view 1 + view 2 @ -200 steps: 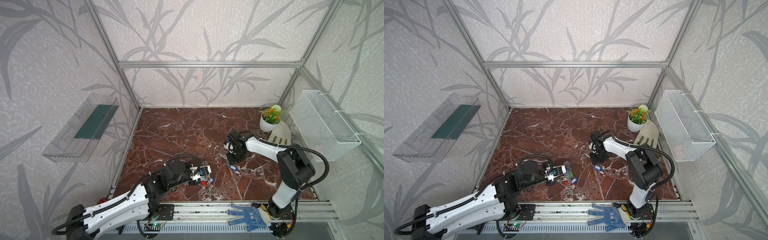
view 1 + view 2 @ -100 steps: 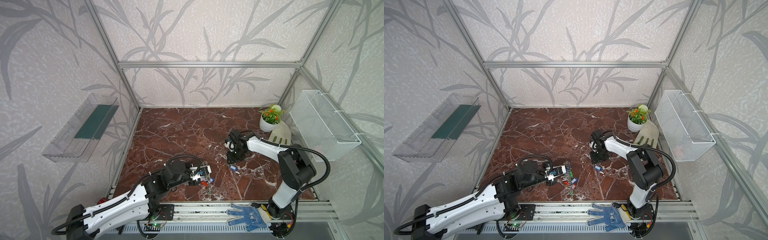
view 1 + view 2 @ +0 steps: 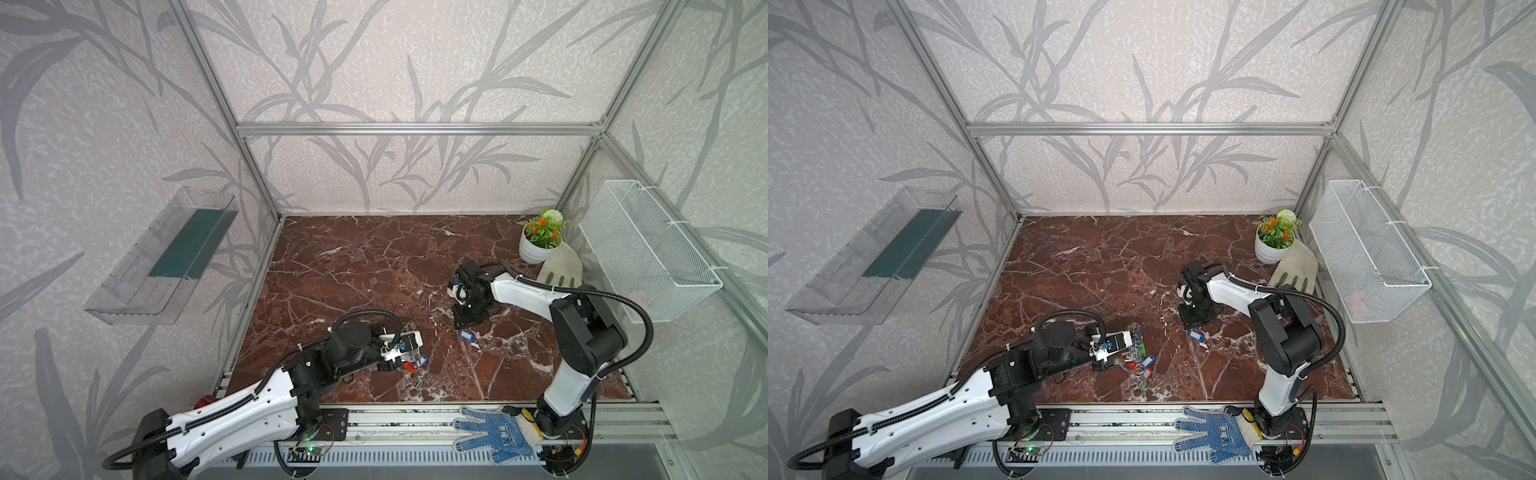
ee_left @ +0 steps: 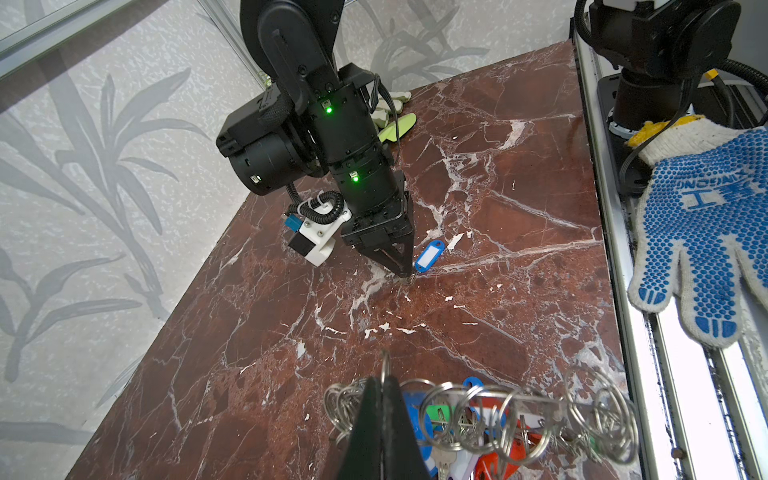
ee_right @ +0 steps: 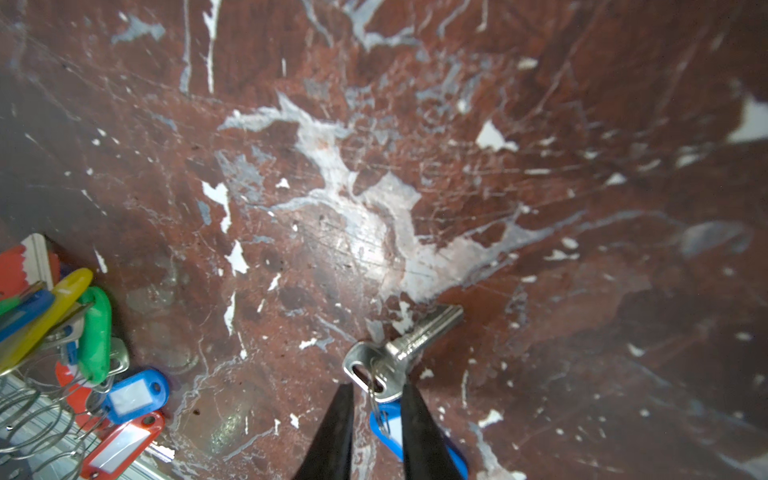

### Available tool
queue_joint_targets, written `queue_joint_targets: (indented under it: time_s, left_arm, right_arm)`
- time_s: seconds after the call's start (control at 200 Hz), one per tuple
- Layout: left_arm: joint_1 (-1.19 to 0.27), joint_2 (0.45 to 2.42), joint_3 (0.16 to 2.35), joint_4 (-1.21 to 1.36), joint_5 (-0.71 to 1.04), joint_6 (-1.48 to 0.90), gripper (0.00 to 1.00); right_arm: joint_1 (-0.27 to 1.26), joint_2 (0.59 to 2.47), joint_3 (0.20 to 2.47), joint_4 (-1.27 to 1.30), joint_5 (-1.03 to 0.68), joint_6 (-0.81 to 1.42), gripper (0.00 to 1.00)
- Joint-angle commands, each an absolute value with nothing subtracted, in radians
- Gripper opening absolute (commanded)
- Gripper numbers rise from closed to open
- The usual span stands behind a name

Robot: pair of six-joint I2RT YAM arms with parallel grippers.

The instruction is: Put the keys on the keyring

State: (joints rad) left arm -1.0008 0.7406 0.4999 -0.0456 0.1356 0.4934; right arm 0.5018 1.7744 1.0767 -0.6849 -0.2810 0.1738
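Steel loops crowd the keyring (image 4: 536, 399), which my left pincer (image 4: 382, 386) clamps by its rim and holds raised, I judge so a loop faces the next key. My right arm points steeply down at the tabletop (image 4: 498, 166). The right pincer (image 5: 376, 388), narrowly apart, straddles the wire loop of the loose key (image 5: 409, 340), with the blade beyond its tips and the blue tag (image 5: 388, 428) beneath.

- The keyring (image 3: 1136, 353), hung with coloured keys (image 3: 1144, 363), sits near the surface's (image 3: 1100, 257) front edge at the left end effector (image 3: 1121, 360).
- A blue-tagged key (image 3: 1195, 336) lies just beside the right end effector (image 3: 1191, 325).
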Motion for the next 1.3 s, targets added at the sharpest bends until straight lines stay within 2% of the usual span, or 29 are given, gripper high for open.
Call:
queue_joint_targets:
  time_s: [0.0,0.18,0.38,0.595,0.795,1.115,1.295]
  left_arm:
    - [-1.006,0.718,0.536,0.000,0.141,0.489,0.00]
    - [-1.006,0.719,0.535,-0.002,0.138,0.489,0.00]
    - [-1.006,0.718,0.535,-0.002,0.141,0.489,0.00]
    - [-1.006,0.721,0.536,-0.002,0.140,0.489,0.00]
    - [-1.006,0.725,0.537,-0.002,0.141,0.487,0.00]
    - [-1.006,0.724,0.537,0.000,0.142,0.488,0.00]
    - [-1.006,0.724,0.537,0.000,0.146,0.486,0.00]
  right_arm:
    - [0.499,1.782,1.066,-0.699,-0.286,0.173,0.18]
    - [0.498,1.778,1.066,-0.698,-0.279,0.175,0.12]
    - [0.505,1.756,1.058,-0.673,-0.274,0.185,0.00]
    - [0.514,1.656,1.005,-0.519,-0.239,0.239,0.00]
    - [0.514,1.575,0.936,-0.320,-0.120,0.300,0.00]
    - [0.572,1.484,0.663,0.083,0.045,0.340,0.00]
    - [0.591,1.422,0.575,0.110,0.058,0.361,0.01]
